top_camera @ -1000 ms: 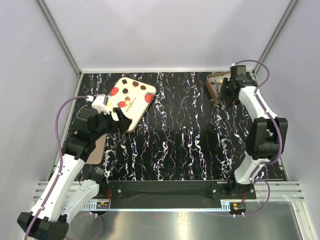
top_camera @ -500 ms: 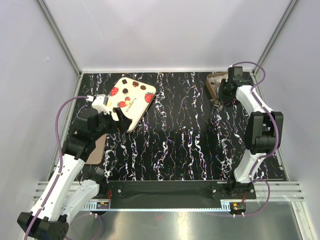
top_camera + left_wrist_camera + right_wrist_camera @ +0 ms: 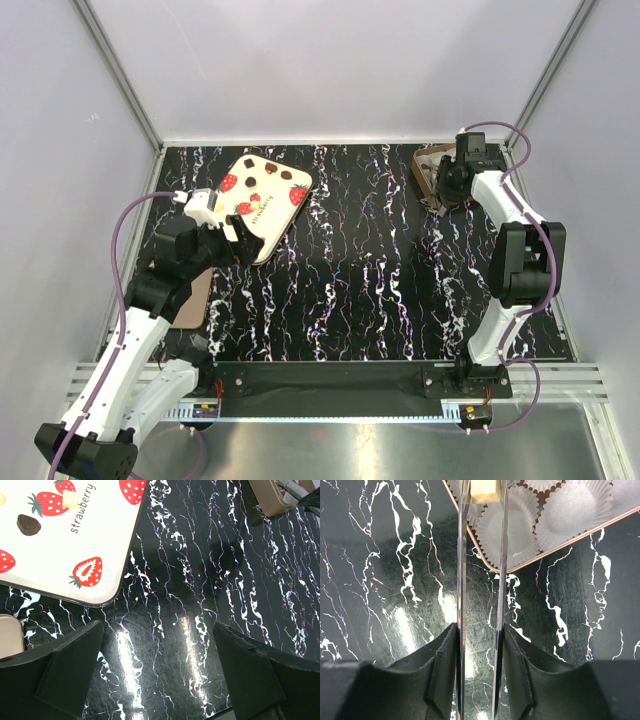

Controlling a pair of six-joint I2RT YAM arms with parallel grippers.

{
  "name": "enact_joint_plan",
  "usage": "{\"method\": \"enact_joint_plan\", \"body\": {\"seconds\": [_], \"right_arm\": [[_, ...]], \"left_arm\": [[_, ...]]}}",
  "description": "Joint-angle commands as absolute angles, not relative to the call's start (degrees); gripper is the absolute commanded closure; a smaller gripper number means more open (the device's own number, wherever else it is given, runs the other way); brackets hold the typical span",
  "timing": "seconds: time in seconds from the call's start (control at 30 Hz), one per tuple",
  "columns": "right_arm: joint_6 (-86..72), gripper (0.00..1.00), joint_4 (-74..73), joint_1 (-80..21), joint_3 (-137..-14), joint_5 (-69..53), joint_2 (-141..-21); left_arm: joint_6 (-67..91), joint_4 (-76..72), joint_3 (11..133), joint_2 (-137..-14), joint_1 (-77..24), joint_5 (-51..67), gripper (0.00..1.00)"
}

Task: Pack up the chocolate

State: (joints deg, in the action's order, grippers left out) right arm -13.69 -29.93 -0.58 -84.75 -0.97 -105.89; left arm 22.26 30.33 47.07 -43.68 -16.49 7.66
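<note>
Right arm moved in over brown tray (image 3: 570,539). Pale chocolate (image 3: 484,490) sits between my right gripper (image 3: 483,496) tips, above paper cup (image 3: 515,530); can't tell if pinched or loose. Drop comes next, I think. Left gripper (image 3: 160,675) spread wide, waiting.

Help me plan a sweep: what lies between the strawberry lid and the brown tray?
Only bare marbled table between lid and tray, per the top external view.

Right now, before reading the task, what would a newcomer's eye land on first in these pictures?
The cream strawberry lid at the far left of the black marbled table stands out most. In the far right corner, the thin tips of the right claw flank a pale yellow block above white paper cups in a brown tray. The left claw hangs open near the lid.
</note>
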Motion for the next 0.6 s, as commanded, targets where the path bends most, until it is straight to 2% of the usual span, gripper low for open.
{"method": "enact_joint_plan", "body": {"seconds": [0.0, 0.37, 0.57], "right_arm": [[-13.10, 0.55, -28.12, -0.35, -87.36, -0.35, -104.94], [-12.57, 0.52, -31.73, -0.35, -90.52, 2.72, -102.22], [-14.41, 0.52, -33.05, -0.35, -91.85, 0.18, -99.23]], "left_arm": [[21.36, 28.21, 47.20, -43.68, -16.17, 7.03, 0.01], [21.36, 28.21, 47.20, -43.24, -16.17, 7.30, 0.01], [21.36, 28.13, 47.29, -42.72, -16.17, 7.47, 0.01]]}}
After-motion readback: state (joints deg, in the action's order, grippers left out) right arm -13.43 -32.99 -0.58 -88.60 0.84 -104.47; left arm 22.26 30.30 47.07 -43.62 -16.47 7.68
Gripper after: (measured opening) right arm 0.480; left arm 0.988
